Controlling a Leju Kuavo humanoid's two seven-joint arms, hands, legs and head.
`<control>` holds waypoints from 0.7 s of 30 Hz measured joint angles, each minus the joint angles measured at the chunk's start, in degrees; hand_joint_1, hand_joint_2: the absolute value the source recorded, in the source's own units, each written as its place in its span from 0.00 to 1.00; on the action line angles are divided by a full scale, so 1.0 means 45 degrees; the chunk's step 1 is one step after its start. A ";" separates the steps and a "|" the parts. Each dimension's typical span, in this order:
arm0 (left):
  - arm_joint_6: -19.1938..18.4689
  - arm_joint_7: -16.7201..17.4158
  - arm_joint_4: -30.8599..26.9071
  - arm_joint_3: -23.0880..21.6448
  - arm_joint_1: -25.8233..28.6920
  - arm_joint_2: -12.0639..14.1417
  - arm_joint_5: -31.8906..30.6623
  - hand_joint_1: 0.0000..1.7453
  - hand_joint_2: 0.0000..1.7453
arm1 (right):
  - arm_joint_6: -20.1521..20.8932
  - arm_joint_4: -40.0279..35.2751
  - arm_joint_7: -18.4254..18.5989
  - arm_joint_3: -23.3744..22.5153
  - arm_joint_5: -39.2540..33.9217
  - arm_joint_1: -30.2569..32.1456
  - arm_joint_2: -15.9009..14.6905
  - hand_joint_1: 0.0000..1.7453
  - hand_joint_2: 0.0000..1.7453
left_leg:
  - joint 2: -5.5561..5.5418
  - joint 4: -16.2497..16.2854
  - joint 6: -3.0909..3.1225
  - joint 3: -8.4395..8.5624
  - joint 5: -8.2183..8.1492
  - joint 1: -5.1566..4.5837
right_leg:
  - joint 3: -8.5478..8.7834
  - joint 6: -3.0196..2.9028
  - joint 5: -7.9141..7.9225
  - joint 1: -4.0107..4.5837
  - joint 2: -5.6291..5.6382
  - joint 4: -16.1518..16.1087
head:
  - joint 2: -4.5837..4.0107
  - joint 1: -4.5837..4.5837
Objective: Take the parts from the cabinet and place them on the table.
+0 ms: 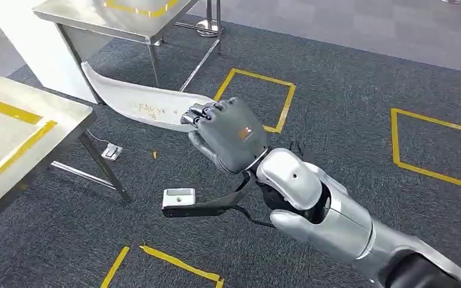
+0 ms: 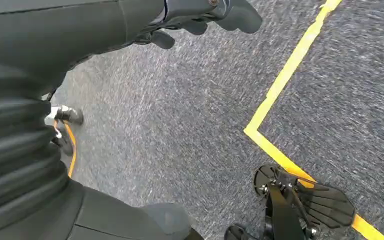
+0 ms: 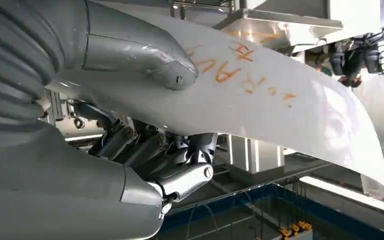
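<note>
Right hand: I see my right hand (image 1: 228,135) grasping one end of the white curved part (image 1: 138,102), thumb (image 3: 145,55) on one face, fingers (image 3: 180,165) on the other.
Part: held in the air above the dark carpet (image 1: 336,120), reaching far-left toward the far steel table (image 1: 96,18).
Left hand: my left hand (image 2: 200,15) hangs over the carpet; it is not clenched.
Near left: another steel table (image 1: 12,138) with yellow tape.

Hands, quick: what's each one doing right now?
Left hand: by the carpet in the left wrist view, fingers loosely open, holding nothing.
Right hand: grips one end of the long curved white part.
</note>
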 joint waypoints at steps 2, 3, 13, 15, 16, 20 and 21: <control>0.0000 -0.0010 0.0000 0.0000 -0.0020 -0.0015 0.0000 0.00 1.00 | -0.0005 0.0000 0.0000 -0.0034 0.0005 -0.0023 0.0005 1.00 1.00 | -0.0268 0.0009 -0.0064 0.0008 0.0035 0.0003 | 0.1232 -0.0138 0.1123 -0.0007 0.0403 -0.2454 | 0.0000 0.0000; 0.0000 -0.0010 0.0005 0.0000 -0.0027 -0.0029 0.0000 0.00 1.00 | -0.0005 0.0000 0.0000 -0.0058 0.0010 -0.0026 0.0005 1.00 1.00 | -0.0356 0.0015 -0.0135 -0.0030 0.0057 0.0002 | 0.1503 -0.0199 0.0992 -0.0014 0.0870 -0.3079 | 0.0000 -0.0010; 0.0000 -0.0010 0.0005 0.0005 -0.0062 -0.0015 -0.0005 0.00 1.00 | -0.0005 0.0000 0.0029 -0.0078 0.0151 0.0039 0.0034 1.00 1.00 | 0.0535 0.3718 -0.0800 -0.1886 -0.1731 0.0008 | 0.1606 -0.0669 0.1212 0.0046 -0.0325 -0.3375 | 0.0000 -0.0092; 0.0000 -0.0010 0.0010 0.0005 -0.0036 -0.0015 -0.0005 0.00 1.00 | -0.0005 0.0000 0.0034 -0.0078 0.0155 0.0048 0.0029 1.00 1.00 | 0.0591 0.3193 -0.0822 -0.1557 -0.1216 0.0022 | 0.1614 -0.0653 0.1199 0.0047 -0.0549 -0.3367 | 0.0000 -0.0087; 0.0000 -0.0010 0.0010 0.0005 -0.0038 -0.0010 -0.0005 0.00 1.00 | -0.0005 0.0000 0.0034 -0.0078 0.0155 0.0045 0.0034 1.00 1.00 | 0.0691 0.2087 -0.0814 -0.0943 -0.0665 0.0023 | 0.1630 -0.0618 0.1176 0.0043 -0.0665 -0.3346 | 0.0000 -0.0087; 0.0000 -0.0015 0.0000 0.0005 -0.0093 -0.0019 -0.0005 0.00 1.00 | -0.0005 0.0000 0.0034 -0.0078 0.0151 0.0032 0.0029 1.00 1.00 | 0.1291 0.0042 -0.0344 0.0120 -0.0174 -0.0069 | 0.1607 -0.0383 0.1033 0.0217 -0.0998 -0.3180 | 0.0000 -0.0044; 0.0000 -0.0015 0.0000 0.0005 -0.0077 -0.0015 -0.0005 0.00 1.00 | -0.0010 -0.0005 0.0019 -0.0078 0.0155 0.0023 0.0034 1.00 1.00 | 0.1221 0.0049 -0.0280 0.0088 -0.0164 -0.0086 | 0.1627 -0.0349 0.1046 0.0224 -0.1080 -0.3198 | 0.0000 -0.0039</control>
